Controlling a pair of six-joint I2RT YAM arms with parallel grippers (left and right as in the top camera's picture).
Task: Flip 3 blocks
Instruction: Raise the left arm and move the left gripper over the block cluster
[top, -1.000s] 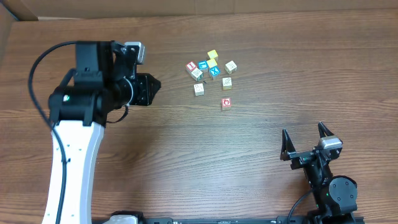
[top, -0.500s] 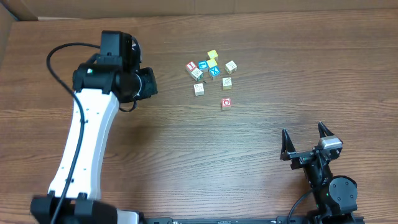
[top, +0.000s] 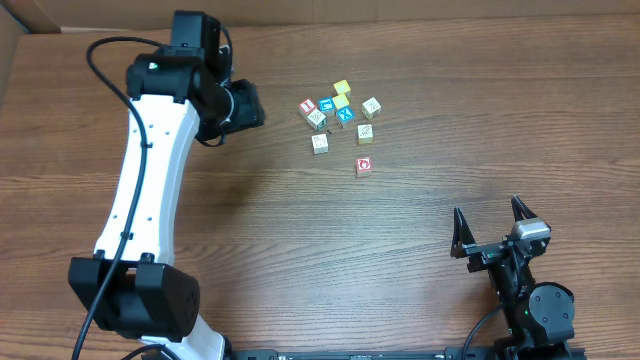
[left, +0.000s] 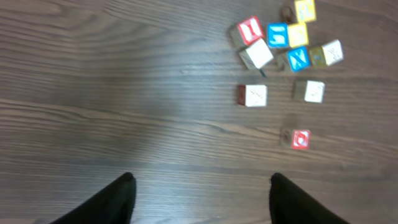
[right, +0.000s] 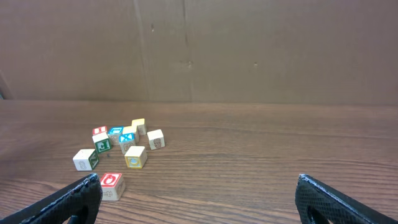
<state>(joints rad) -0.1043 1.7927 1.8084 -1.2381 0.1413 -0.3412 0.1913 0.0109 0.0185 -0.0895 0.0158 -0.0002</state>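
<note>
The right gripper (right: 196, 186) sat nearest the table's front edge with its fingers spread wide and nothing between them. Its own camera cut both fingers off at the lower corners of the frame. It was well apart from every block on the wooden table (top: 300, 260).

Farther out, the red-ring block (top: 364, 166) stood alone with its ring face up. Beyond it were two cream-faced blocks. The left cream block (top: 320, 143) and the right cream block (top: 366, 132) each stood apart from their neighbours. Their marks were too faint to read, and the left wrist view was blurred. In that view the left cream block did show a reddish side face.

Just behind them lay a tight cluster of other cubes: a red-faced cube (top: 309, 106), two blue-faced cubes (top: 326, 106), two yellow cubes (top: 342, 88) and a pale cube (top: 371, 106). Some of those cubes touched one another.

Level with that cluster and off to its left, the left gripper (left: 202, 193) hung above bare wood. Its jaws were parted and held nothing. Only the two dark fingertips (left: 118, 199) showed in its own camera, and from overhead the wrist housing hid the jaws. A cardboard wall (right: 186, 50) closed off the far side.
</note>
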